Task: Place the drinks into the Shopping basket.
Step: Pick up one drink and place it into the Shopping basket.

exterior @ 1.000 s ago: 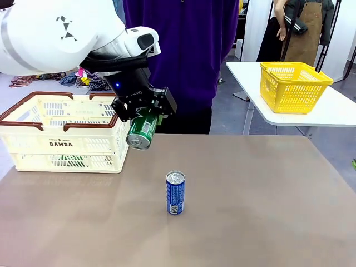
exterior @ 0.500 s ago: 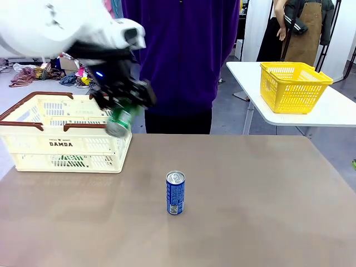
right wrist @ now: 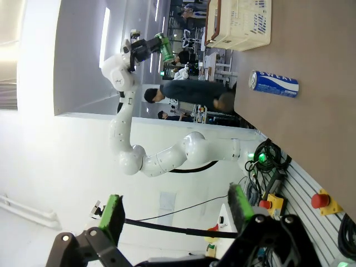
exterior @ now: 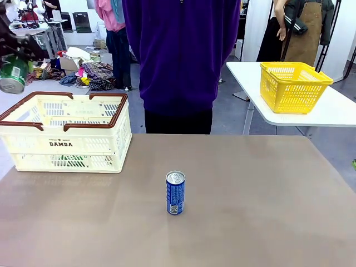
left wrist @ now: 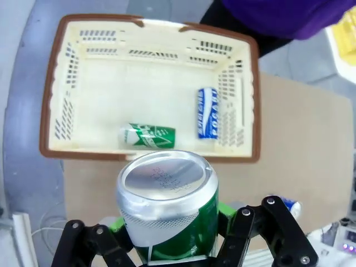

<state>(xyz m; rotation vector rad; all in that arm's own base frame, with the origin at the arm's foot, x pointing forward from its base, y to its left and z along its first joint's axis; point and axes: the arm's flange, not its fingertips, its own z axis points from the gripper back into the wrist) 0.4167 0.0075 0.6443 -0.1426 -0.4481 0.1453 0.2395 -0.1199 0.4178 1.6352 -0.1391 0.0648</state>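
Observation:
My left gripper [exterior: 15, 62] is high at the far left, above the left end of the Shopping basket [exterior: 61, 144], shut on a green can [exterior: 11, 77]. Looking down from the left wrist, the held green can [left wrist: 167, 200] hangs over the cream basket [left wrist: 143, 22], where a green can [left wrist: 148, 136] and a blue can [left wrist: 207, 112] lie on the bottom. Another blue can [exterior: 175, 193] stands upright mid-table. My right gripper [right wrist: 177, 214] is open with nothing between its fingers, far from that blue can [right wrist: 273, 83].
A person in a purple top [exterior: 181, 61] stands at the table's far edge. A yellow basket [exterior: 295, 83] sits on a white side table at the right. The brown tabletop [exterior: 250, 211] is bare around the blue can.
My left arm has swung left and upward with the green can, from the basket's right end to above its left end. The blue can and the right gripper have not moved.

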